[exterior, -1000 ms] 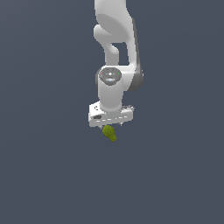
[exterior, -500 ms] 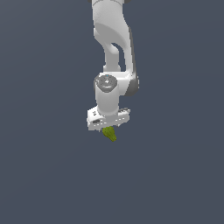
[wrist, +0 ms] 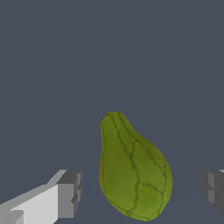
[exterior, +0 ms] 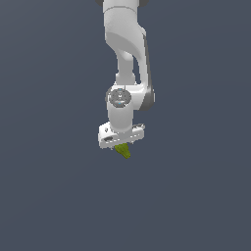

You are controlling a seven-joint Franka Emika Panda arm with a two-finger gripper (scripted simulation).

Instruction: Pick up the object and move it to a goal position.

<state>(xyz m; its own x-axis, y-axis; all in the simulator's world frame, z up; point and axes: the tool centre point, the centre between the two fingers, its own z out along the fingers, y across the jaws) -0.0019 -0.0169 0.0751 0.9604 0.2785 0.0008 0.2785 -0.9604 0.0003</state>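
The bench is a plain, dark slate-grey surface that fills both views with no edge, seam or marking in sight. 1 thing appears to lie on it: the object, a small yellow-green, lumpy, pear-shaped item, seen in the exterior view near the middle of the bench. In the wrist view the object shows a narrow end and a broad, rounded end, its skin crossed by darker veins, with bare grey bench all around it

White arm upright over plain grey ground, gripper down, yellow-green object just beneath.
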